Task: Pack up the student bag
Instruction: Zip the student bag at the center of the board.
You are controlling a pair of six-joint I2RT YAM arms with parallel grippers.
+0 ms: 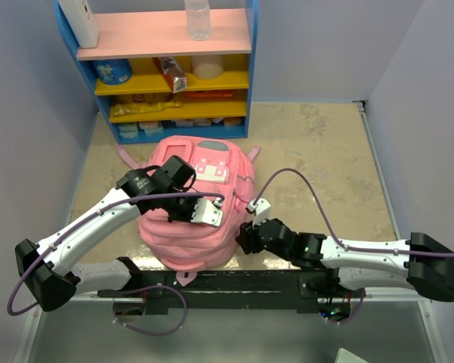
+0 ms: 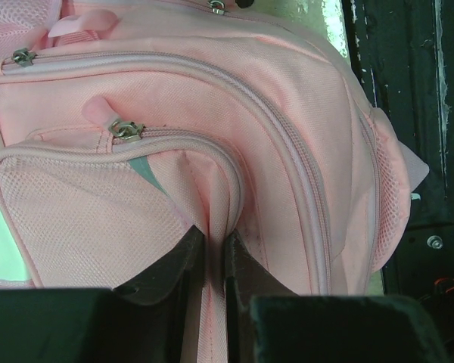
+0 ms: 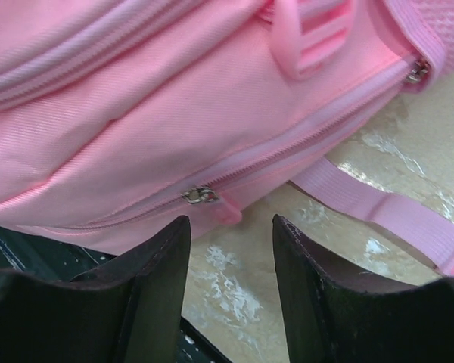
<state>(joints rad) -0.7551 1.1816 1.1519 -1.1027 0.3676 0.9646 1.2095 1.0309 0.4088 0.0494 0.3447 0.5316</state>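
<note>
L hand (image 2: 214, 253) is pinching a fold of cloth on the bag (image 1: 174, 238), at its front-pocket corner. The fingers are nearly together w/ only that fold btwn them. R hand (image 3: 231, 227) is hovering at the bag's near right side, fingers well apart, gripping nothing. A zip pull (image 3: 200, 195) is sitting just ahead of it and a strap (image 3: 378, 208) is trailing off beside.

Risks, imo:
- The thin fold could be slipping out of the L pinch under a hard tug.
- R hand could be closing on cloth or strap, not the tiny pull.
- The soft bag could be sliding on the table (image 1: 318, 151), nothing pinning it.

Bag is lying face up, big, pink, puffy, w/ a grey-white patch. Zips in view are looking shut. Shelf (image 1: 136, 34) is standing just past its far end.
</note>
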